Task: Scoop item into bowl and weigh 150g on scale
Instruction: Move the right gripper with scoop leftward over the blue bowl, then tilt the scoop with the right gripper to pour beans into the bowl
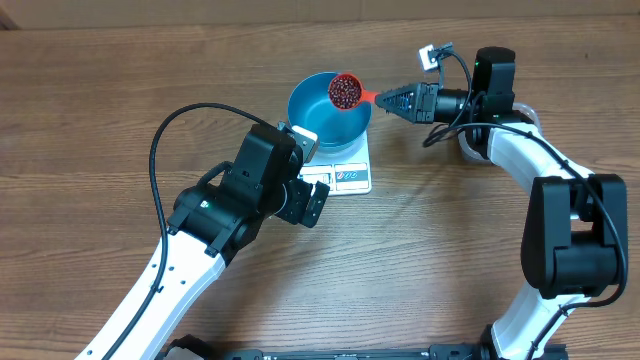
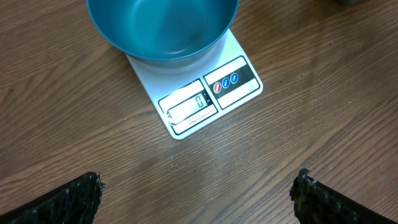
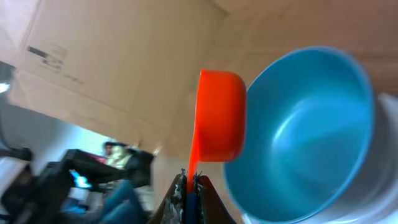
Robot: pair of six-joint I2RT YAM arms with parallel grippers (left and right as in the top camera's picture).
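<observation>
From the overhead view, you see one blue bowl [image 1: 322, 118] sitting on one white scale [image 1: 348, 176]. The bowl covers the back part of the scale, so the front panel shows. The right gripper [image 1: 383, 98] is clamped on the handle of one red scoop [image 1: 366, 96]. The scoop's cup hangs over the bowl's far rim and holds a heap of dark beans [image 1: 345, 92], too many and too small to count. The left gripper [image 1: 308, 197] sits just beside the scale's near edge, and the arm partly hides its fingers.

In the left wrist view, only the tips of the two fingers [image 2: 68, 202] show at the bottom corners. They are spread wide with nothing between them. The scale [image 2: 205, 93] lies ahead of them, apart from both. Its display is too small for you to read, and three round buttons sit beside it. The top edge cuts off the bowl [image 2: 161, 28], and the scoop is out of frame.

In the right wrist view, the jaws [image 3: 189, 186] are pressed tight on the thin handle. You see the scoop [image 3: 219, 115] from outside, so the beans are hidden in the cup. The cup is against the rim of the bowl [image 3: 305, 137], though you cannot tell whether they touch. A sliver of scale [image 3: 387, 155] shows at the right edge, and the background is blurred.
</observation>
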